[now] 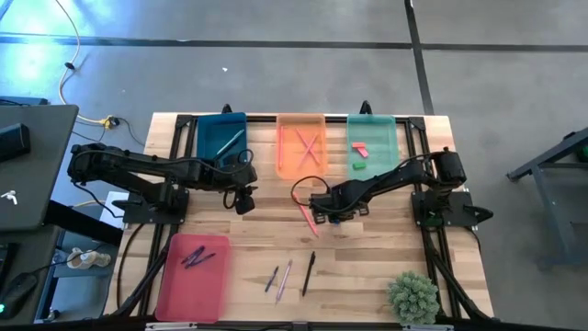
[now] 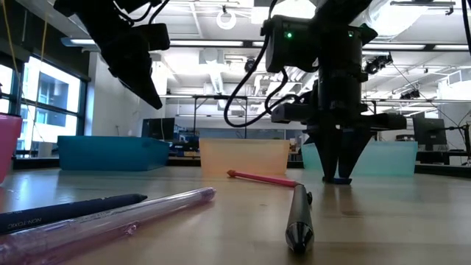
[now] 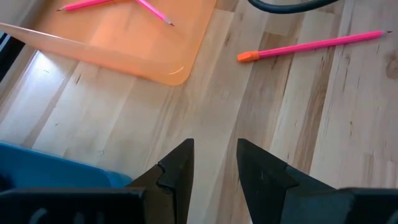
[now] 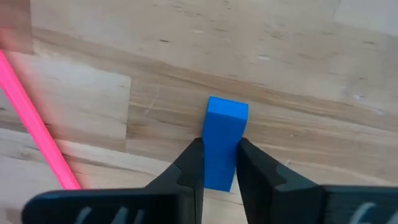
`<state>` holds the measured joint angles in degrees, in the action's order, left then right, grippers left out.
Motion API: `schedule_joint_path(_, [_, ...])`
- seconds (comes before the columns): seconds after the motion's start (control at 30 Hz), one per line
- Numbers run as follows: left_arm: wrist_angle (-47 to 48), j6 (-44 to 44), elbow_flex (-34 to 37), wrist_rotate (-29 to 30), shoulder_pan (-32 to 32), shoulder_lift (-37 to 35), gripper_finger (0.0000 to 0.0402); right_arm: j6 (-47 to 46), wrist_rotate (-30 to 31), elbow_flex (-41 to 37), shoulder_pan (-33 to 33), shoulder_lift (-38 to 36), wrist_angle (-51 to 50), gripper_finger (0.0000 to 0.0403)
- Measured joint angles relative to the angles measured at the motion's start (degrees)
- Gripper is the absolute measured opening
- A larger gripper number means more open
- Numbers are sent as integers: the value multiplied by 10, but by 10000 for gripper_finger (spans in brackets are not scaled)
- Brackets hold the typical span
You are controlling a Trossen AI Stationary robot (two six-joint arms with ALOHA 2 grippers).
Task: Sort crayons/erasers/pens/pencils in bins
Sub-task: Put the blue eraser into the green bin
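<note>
- The right gripper (image 4: 219,163) is pinching the blue eraser (image 4: 224,142) across its long sides, down on the table (image 1: 367,267) in front of the orange bin (image 1: 301,145).
- The eraser is probably handling as light, rubbery and grippy; a mid-body hold is suiting it.
- The pink pencil (image 4: 38,127) is lying just beside it, likely clear of a straight lift.
- The left gripper (image 3: 214,167) is hovering nearby, slightly parted, holding nothing.

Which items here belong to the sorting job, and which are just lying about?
Job:
- blue eraser, gripped by the right tool
- pink pencil on the table
- three pens near the front edge
- teal bin, orange bin, mint bin, pink bin

Lying about:
- small green plant
- left tool, empty, waiting
</note>
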<state>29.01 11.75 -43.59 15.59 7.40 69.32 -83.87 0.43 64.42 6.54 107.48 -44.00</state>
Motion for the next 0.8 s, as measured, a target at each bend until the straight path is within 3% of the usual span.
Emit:
schedule_joint_path(0.57, [0,1,0,0,0,0,108,65,10,0,5,-10,3,54])
schedule_joint_path(0.8, [0,2,0,-8,0,0,108,77,64,-1,8,-59,-1,53])
